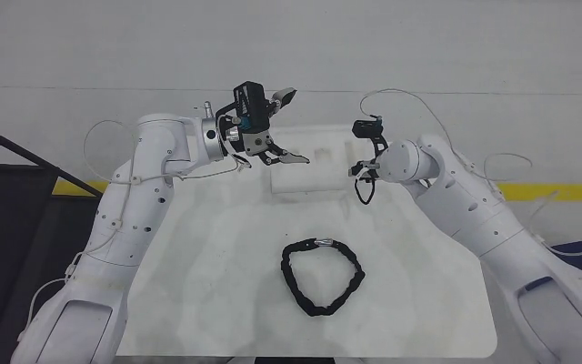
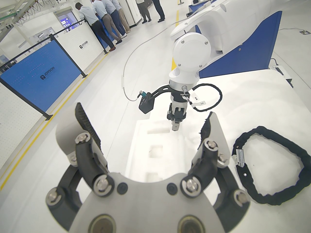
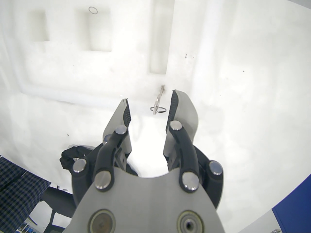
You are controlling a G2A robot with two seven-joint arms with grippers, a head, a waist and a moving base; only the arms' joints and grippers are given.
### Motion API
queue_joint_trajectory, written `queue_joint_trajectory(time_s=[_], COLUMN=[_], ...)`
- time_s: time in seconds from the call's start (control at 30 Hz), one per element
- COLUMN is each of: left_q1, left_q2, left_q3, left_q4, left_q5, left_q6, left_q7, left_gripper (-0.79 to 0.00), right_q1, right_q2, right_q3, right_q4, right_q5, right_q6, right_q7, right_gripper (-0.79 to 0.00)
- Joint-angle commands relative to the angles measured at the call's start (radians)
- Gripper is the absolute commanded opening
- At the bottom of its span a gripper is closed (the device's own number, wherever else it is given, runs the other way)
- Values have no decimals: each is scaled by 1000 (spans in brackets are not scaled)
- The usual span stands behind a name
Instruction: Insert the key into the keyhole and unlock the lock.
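A small silver key (image 3: pixel 159 96) with a wire ring (image 3: pixel 158 109) stands stuck in the edge of the white foam block (image 3: pixel 97 73). My right gripper (image 3: pixel 149 98) is open just above it, and the key lies between the fingers without touching them. From above, the right gripper (image 1: pixel 359 171) points down at the foam block's (image 1: pixel 309 164) right end. The black fabric-covered chain lock (image 1: pixel 321 276) lies in a loop at the table's middle, its silver lock body (image 2: pixel 239 157) facing the block. My left gripper (image 1: pixel 291 127) is open and holds nothing, raised over the block's left end.
The foam block (image 2: pixel 155 151) has several rectangular recesses; one holds a loose wire ring (image 3: pixel 93 10). A black cable loop (image 2: pixel 209 98) hangs from the right wrist. The table's (image 1: pixel 436 300) front edge is near the chain.
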Motion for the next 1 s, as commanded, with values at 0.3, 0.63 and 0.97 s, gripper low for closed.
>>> queue_joint_trajectory(time_s=[0.3, 0.63, 0.97], left_q1=[0, 0, 0], left_q2=[0, 0, 0], left_q3=[0, 0, 0], left_q4=[0, 0, 0], left_q5=[0, 0, 0], left_q6=[0, 0, 0], left_q7=[0, 0, 0], left_gripper=[0, 0, 0], right_q1=[-10, -14, -17], right_q2=[-14, -28, -46], right_q3=[14, 29, 43], right_q4=[28, 55, 83], right_q5=[-38, -69, -89], right_q6=[-29, -47, -60], right_q7=[17, 20, 16], right_gripper=[-536, -665, -785])
